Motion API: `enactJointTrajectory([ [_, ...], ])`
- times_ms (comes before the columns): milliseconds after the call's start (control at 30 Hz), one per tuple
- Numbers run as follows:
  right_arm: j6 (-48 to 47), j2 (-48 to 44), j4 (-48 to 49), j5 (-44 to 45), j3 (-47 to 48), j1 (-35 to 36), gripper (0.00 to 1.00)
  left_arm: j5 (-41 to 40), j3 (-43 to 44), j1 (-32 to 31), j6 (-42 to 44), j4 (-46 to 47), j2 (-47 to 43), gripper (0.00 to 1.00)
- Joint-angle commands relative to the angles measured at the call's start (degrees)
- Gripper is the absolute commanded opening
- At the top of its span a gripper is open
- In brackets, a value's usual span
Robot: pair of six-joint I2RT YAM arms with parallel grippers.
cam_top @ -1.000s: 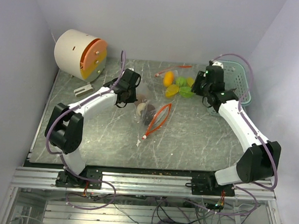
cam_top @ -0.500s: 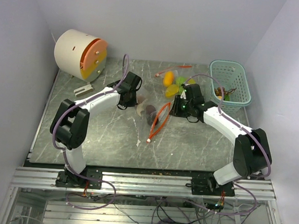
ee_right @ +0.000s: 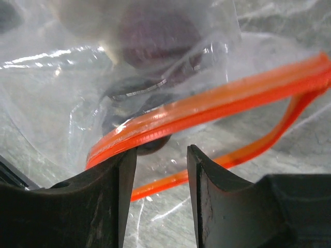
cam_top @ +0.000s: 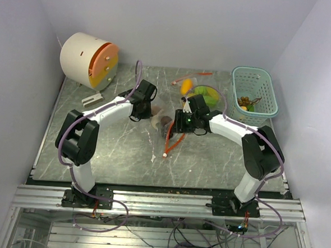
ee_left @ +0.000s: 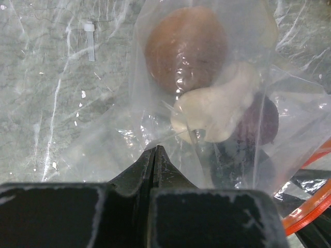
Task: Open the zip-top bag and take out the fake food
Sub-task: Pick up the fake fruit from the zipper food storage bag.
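The clear zip-top bag (cam_top: 160,130) lies mid-table, its orange zip strip (cam_top: 174,140) parted into a loop. Inside it sits fake food: a brown lump (ee_left: 186,49), a cream mushroom-like piece (ee_left: 217,106) and a dark purple piece (ee_right: 158,33). My left gripper (cam_top: 151,113) is at the bag's closed end, and in the left wrist view it (ee_left: 156,149) is shut on a fold of the plastic. My right gripper (cam_top: 178,123) is at the bag's mouth. It (ee_right: 161,150) stands open, the upper zip strip (ee_right: 222,101) just past its left fingertip (ee_right: 126,157), nothing gripped.
A second clear bag (cam_top: 204,95) with yellow and green pieces lies behind the right gripper. The teal basket (cam_top: 266,102) at the back right holds a few small pieces (cam_top: 246,101). A white and orange drum (cam_top: 88,60) stands back left, a small white block (cam_top: 92,100) beside it.
My right arm has swung left from the basket to the bag's mouth. The left gripper has kept its hold on the bag, shifting only slightly.
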Motion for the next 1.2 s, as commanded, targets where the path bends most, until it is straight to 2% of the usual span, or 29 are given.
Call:
enactJointTrajectory([
  [0,-1.31,1.21,2.09,-1.29,3.79,0.21,0.48,1.57,-0.42,0.33,-0.44,-0.53,-1.09,0.07],
  [300,-2.55,3.94,1.87,-1.68,6.16,3.00,0.73,2.33,-0.66,0.68,-0.17,-0.05,-0.58,0.07],
  [500,-4.39,7.50,0.47,-0.17,5.98,5.18,0.80,3.10,-0.98,1.03,-0.17,0.40,-0.37,0.07],
  [600,-4.83,8.42,0.08,1.40,5.30,5.94,0.80,3.43,-1.27,1.22,-0.17,0.72,-0.41,0.07],
  [733,-5.01,6.76,-0.02,5.21,5.14,5.96,0.62,3.60,-1.86,1.55,-0.16,1.00,-0.71,0.07],
  [833,-5.48,5.33,-1.02,8.90,6.13,5.90,0.55,4.16,-2.52,1.84,-0.22,1.60,-0.79,0.07],
  [1033,-6.60,1.21,-3.80,14.08,7.78,5.19,0.52,4.71,-2.91,2.08,0.14,2.56,-1.18,0.07],
  [1167,-6.84,-4.18,-3.37,16.07,6.80,1.88,0.52,5.27,-3.08,2.39,0.22,2.85,-1.18,0.07],
])
